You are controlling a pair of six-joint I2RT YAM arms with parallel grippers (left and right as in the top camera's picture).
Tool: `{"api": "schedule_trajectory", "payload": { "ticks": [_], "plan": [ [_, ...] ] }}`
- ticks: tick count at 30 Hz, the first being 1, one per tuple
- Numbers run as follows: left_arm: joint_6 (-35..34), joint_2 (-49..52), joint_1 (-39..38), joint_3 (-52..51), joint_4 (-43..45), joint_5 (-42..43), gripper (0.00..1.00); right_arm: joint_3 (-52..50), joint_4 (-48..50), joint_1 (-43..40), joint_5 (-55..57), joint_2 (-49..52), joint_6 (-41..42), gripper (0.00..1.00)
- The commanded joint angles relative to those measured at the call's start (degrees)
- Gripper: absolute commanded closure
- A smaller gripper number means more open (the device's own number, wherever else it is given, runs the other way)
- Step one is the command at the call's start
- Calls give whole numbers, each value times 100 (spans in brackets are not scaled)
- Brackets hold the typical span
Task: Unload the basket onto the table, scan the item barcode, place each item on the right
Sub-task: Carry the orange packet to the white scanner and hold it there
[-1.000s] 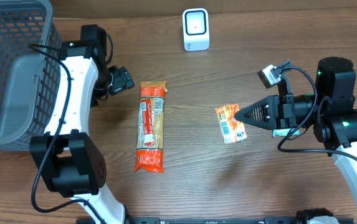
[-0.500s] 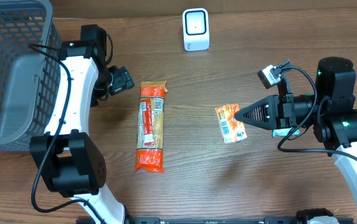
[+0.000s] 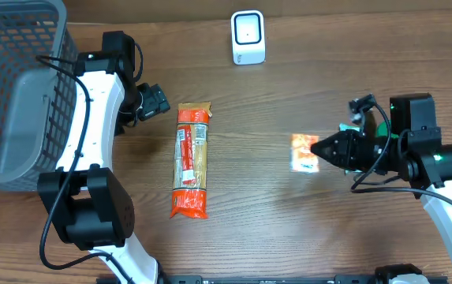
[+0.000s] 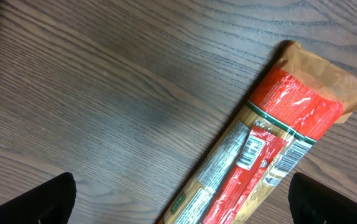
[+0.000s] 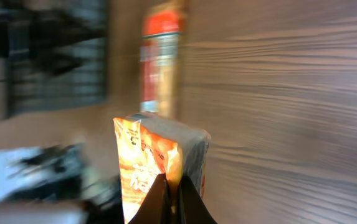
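My right gripper is shut on the edge of a small orange snack packet, held above the table right of centre. In the blurred right wrist view the packet stands upright, pinched between the closed fingertips. The white barcode scanner stands at the table's far edge, well away from the packet. My left gripper is open by the top end of a long red pasta packet. In the left wrist view the pasta packet lies diagonally between the wide-spread fingers.
A grey wire basket fills the far left corner. The pasta packet shows blurred beyond the snack packet in the right wrist view. Bare wood lies between the scanner and the held packet.
The right arm has drawn back to the right and turned, carrying the snack packet with it; the packet now looks narrower from above. The left arm has not moved.
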Motion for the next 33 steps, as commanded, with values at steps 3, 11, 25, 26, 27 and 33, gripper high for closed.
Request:
{"api": "schedule_trajectory", "payload": {
  "ticks": [3, 11, 25, 26, 27, 33],
  "plan": [
    [44, -109, -42, 2, -11, -9, 0, 2, -216, 26, 1650, -35, -308, 96],
    [42, -109, -42, 2, -11, -9, 0, 560, -380, 26, 1801, -17, -409, 97],
    [44, -109, -42, 2, -11, -9, 0, 6592, -3639, 31, 3158, 2474, -916, 97],
    [42, -109, -42, 2, -11, -7, 0, 7090, -3777, 33, 3161, 2721, -1001, 97],
    [44, -109, -42, 2, -11, -9, 0, 7464, -3864, 44, 3167, 2920, -1047, 97],
    [44, -109, -42, 2, -11, -9, 0, 8452, -3504, 426, 3670, 3790, -1613, 96]
  ]
}}
